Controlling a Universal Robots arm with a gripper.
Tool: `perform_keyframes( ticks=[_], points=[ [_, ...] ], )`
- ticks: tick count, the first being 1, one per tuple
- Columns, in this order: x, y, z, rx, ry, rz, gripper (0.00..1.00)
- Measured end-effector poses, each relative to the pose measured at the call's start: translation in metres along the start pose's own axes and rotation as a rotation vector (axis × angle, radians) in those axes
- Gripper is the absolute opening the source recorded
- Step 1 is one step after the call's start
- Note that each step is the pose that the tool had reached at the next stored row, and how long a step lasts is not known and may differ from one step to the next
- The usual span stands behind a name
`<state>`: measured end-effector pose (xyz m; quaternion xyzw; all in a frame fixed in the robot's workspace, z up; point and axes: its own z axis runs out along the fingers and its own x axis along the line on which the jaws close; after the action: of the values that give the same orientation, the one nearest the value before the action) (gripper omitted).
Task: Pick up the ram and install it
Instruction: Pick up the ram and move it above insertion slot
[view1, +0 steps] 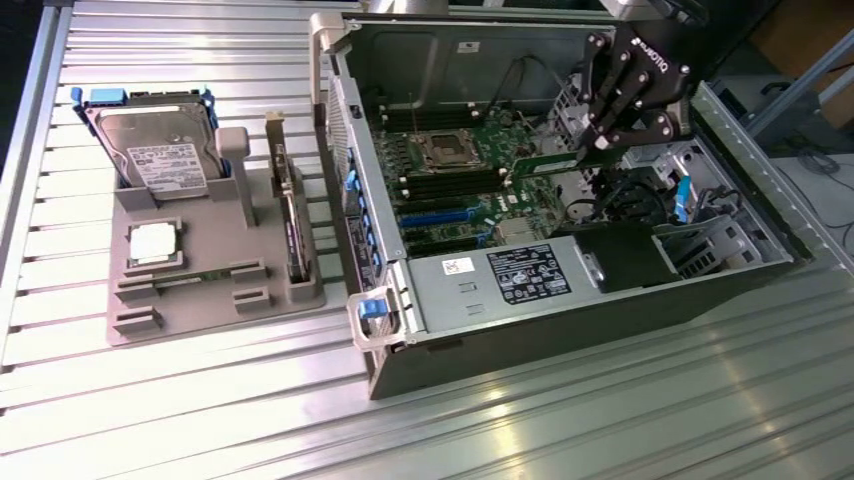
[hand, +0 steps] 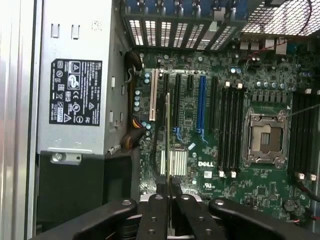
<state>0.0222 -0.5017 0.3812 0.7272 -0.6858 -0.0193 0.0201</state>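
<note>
While the gripper (view1: 597, 148) hangs inside the open computer case (view1: 747, 270), its fingers are pinched on the ram (view1: 541, 162), a thin green stick held clear of the motherboard (view1: 494, 130) and not seated in anything. Key relation: in the exterior view the ram sticks out from the fingertips toward the exterior view's left, its long axis roughly in line with the dark memory slots (view1: 447, 183). Those slots lie further to the exterior view's left, just beside the CPU socket (view1: 434, 150). In the wrist view the ram shows edge-on as a narrow strip running away from the fingers, parallel to the long black slots but off to one side of them, over the expansion-slot area. My read: it sits well apart from the memory slots. How high it sits above the board I cannot tell. Containers: the case holds the motherboard and, near its front wall, the grey power supply (view1: 521, 272) with a dark label. Outside the case, at the exterior view's left on the ribbed table (view1: 601, 430), a grey tray (view1: 200, 310) holds a hard drive (view1: 160, 150) standing in its slot, a square silver CPU chip (view1: 151, 243) lying flat, and an expansion card (view1: 287, 200) upright on edge. Another thin green stick lies in the tray.
</note>
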Motion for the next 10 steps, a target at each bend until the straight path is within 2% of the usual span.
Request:
perform_keyframes(
  ticks=[4, 8, 10],
  points=[
    [-0.013, -0.0236, -0.0013, 0.0000, 0.0002, -0.002, 0.12],
    [-0.029, -0.0277, -0.0015, -0.0001, 0.0003, -0.004, 0.12],
    [-0.043, -0.0298, -0.0016, -0.0001, 0.0004, -0.006, 0.12]
  ],
)
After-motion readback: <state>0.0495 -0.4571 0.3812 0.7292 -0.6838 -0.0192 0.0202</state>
